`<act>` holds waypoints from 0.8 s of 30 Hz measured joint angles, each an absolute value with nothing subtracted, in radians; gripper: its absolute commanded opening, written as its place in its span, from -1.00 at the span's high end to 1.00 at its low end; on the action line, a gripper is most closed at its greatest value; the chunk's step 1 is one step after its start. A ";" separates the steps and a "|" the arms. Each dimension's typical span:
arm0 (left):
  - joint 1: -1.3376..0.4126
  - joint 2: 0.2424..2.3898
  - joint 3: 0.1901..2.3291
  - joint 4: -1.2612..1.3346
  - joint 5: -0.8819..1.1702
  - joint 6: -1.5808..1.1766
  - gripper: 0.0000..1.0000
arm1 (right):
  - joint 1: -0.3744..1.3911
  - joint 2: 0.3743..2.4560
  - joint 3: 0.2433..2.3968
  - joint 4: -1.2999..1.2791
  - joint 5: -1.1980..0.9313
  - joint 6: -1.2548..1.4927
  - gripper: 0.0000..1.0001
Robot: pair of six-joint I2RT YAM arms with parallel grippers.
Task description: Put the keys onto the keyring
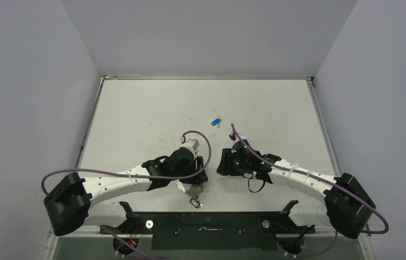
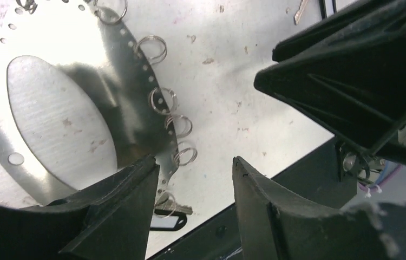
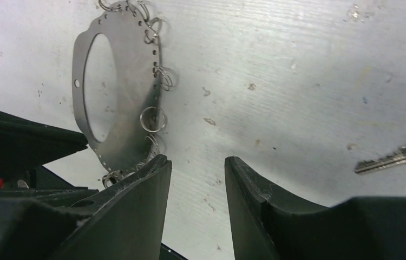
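left claw point(image 2: 194, 162): fingers apart, nothing between them; one finger overlaps the rim of the keyring point(image 2: 130, 119)
right claw point(image 3: 196, 158): fingers apart and empty, just beside the keyring
keyring: flat on the bench point(image 3: 298, 65), close to its front edge
keys: black-capped key point(image 2: 175, 208) at the lowest of the loops point(image 2: 163, 100), cannot tell if threaded; loose key point(image 3: 390, 158) off to the right; blue key point(image 1: 215, 122) well apart, farther back
risk, slide: a nudge could push the thin keyring off the front edge
risk, grip: tiny flat keys may slip or skid when pinched
risk, clash: both claws crowd one spot
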State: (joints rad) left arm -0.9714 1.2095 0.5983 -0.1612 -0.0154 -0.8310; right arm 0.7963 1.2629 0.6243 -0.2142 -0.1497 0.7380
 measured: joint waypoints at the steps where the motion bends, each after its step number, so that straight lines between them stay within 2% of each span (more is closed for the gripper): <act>1: -0.984 1.237 0.634 -0.186 -0.036 -0.834 -0.01 | 0.784 1.251 0.616 -0.223 -0.150 0.736 0.16; 8: -1.092 1.444 0.844 -0.376 -0.204 -0.853 -0.13 | 0.717 1.148 0.571 -0.286 -0.152 0.726 0.12; 13: -1.180 1.589 0.988 -0.503 -0.309 -0.861 -0.14 | 0.651 1.082 0.521 -0.316 -0.148 0.735 0.06; 24: -1.285 1.845 1.245 -0.734 -0.479 -0.905 0.03 | 0.561 1.035 0.474 -0.353 -0.174 0.744 0.01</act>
State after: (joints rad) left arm -1.2850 1.8446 1.2446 -0.7341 -0.4786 -0.9051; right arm 0.5606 1.0351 0.4740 -0.3527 -0.1738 0.7437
